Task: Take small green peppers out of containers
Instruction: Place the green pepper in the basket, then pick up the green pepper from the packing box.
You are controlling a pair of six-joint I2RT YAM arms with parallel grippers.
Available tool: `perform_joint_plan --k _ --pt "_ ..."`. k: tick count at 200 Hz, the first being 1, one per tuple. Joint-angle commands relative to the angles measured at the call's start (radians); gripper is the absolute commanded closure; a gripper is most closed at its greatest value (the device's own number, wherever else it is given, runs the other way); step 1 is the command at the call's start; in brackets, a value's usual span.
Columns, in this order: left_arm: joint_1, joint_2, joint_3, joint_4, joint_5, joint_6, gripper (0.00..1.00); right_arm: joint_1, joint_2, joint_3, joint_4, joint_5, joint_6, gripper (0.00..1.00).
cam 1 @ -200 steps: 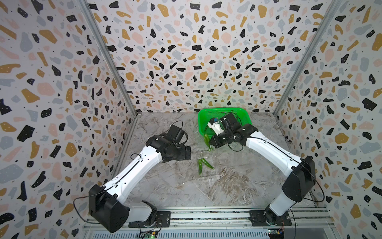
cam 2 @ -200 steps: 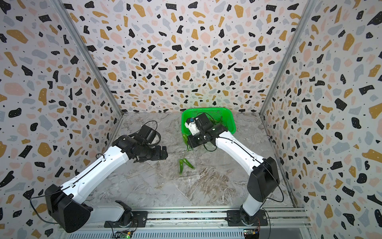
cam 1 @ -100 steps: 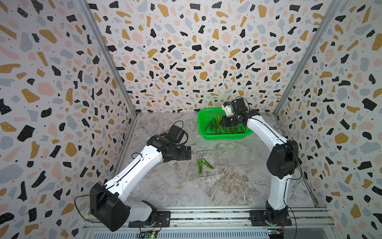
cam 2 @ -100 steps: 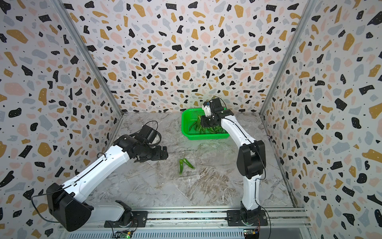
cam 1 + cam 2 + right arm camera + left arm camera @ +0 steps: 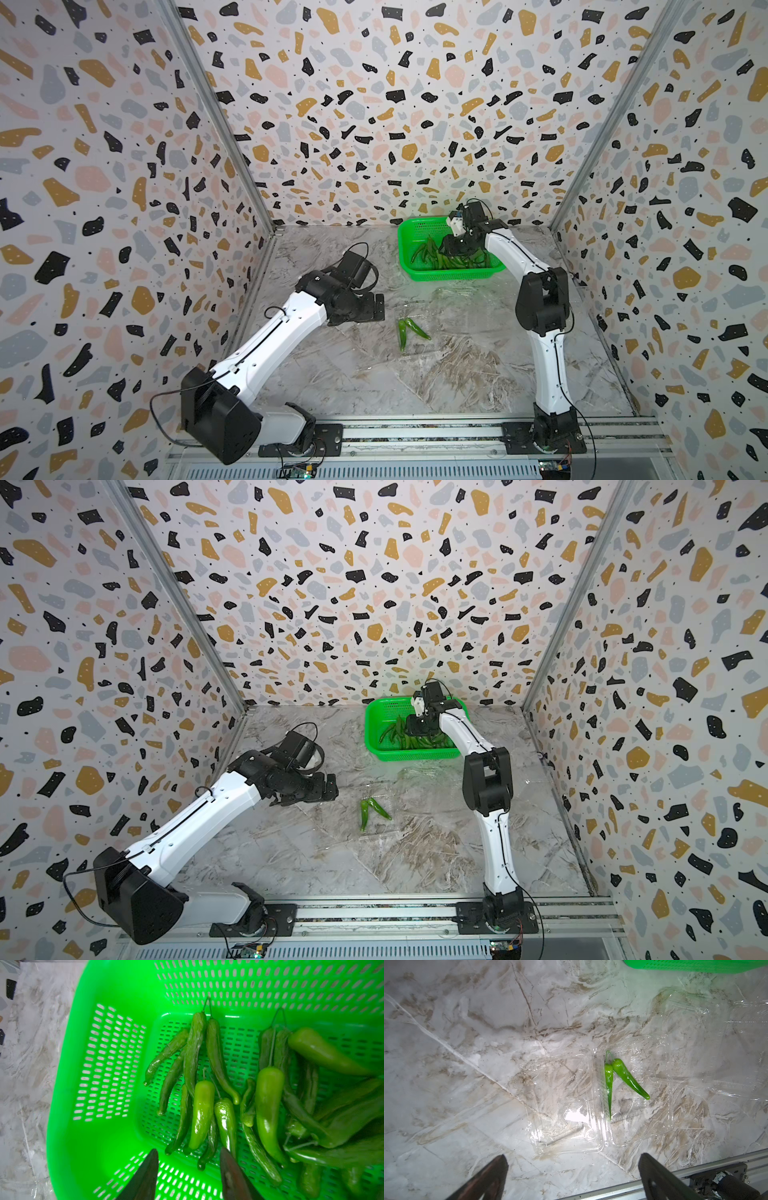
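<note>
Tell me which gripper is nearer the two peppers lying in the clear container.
Left. The left gripper hangs open just beside the clear container holding the two peppers; the right gripper is farther back, open above the green basket.

A bright green perforated plastic basket (image 5: 453, 275) is being kept at the back of the grey marbled tabletop (image 5: 353, 374), right of centre. A heap of slim green chili peppers (image 5: 202, 1113) is being held inside it. In front of it, an opened clear plastic clamshell container (image 5: 564, 1095) is being left flat, two peppers (image 5: 625, 1076) lying in one half. Further clear plastic containers (image 5: 691, 1018) are being left between it and the basket. The left gripper (image 5: 572, 1159) is being held left of the opened container, the right gripper (image 5: 188, 1152) over the basket.
</note>
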Motion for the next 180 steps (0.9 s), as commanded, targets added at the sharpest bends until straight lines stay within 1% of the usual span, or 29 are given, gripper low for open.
perform_joint_plan --k 1,25,49,67,95,113,137,155,180 --pt "0.007 0.014 0.029 0.01 0.012 0.001 0.01 0.001 -0.142 0.045 -0.071 0.027 -0.016 0.48" --pt "0.007 0.025 0.038 0.02 0.019 0.003 0.01 0.015 -0.255 -0.019 -0.102 0.007 -0.011 0.47" --pt "0.007 0.028 0.048 0.021 0.018 0.002 0.01 0.06 -0.389 -0.158 -0.119 -0.019 -0.011 0.47" --pt "0.009 0.029 0.05 0.021 0.021 -0.006 0.01 0.119 -0.477 -0.272 -0.129 -0.055 -0.025 0.47" --pt "0.017 0.029 0.043 0.025 0.025 -0.019 0.01 0.248 -0.581 -0.439 -0.142 -0.046 -0.039 0.47" --pt "0.026 0.024 0.03 0.025 0.028 -0.027 0.01 0.329 -0.625 -0.55 -0.115 -0.04 -0.034 0.47" --pt "0.037 0.006 0.008 0.028 0.033 -0.033 0.01 0.402 -0.65 -0.681 -0.048 -0.048 -0.015 0.47" --pt "0.043 -0.011 -0.012 0.027 0.037 -0.037 0.01 0.451 -0.637 -0.755 0.006 -0.027 -0.017 0.47" --pt "0.047 -0.035 -0.037 0.022 0.044 -0.043 0.01 0.487 -0.593 -0.827 0.083 0.007 -0.025 0.48"
